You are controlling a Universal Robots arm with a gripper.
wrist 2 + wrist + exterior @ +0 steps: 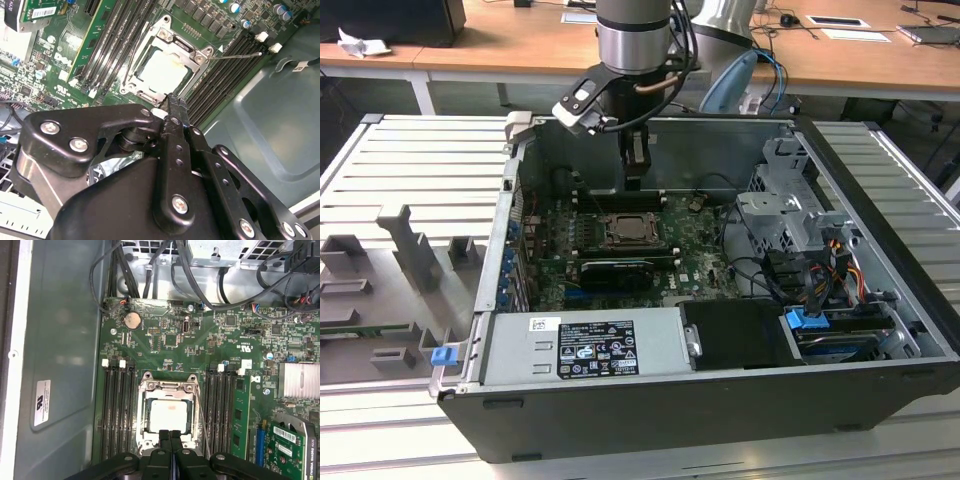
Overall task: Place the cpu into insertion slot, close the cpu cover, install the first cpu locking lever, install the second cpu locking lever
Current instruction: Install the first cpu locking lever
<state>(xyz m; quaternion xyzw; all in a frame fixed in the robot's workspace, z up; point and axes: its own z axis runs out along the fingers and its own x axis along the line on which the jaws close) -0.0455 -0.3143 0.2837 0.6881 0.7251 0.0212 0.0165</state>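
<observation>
The cpu (169,416), a small flat square chip with a dull silver-beige metal face, lies seated in its socket on the green motherboard (165,340). The cpu cover (168,386), a thin silvery metal frame with a square window, lies flat around it, so the face shows through the window. Just at the socket's edge hangs the black gripper (170,435), its two fingers pressed together with nothing between them. The tips are near the frame but, as far as I can see, not touching it. Beside the socket a thin steel wire lever (201,417) runs between the frame and the black memory slots (222,410); in the second wrist view that lever (239,55) angles away from the socket and looks unlatched to me. I judge the chip light, stiff and fragile underneath, best taken by opposite edges, never by the face. All this sits inside the open dark computer case (670,415).
</observation>
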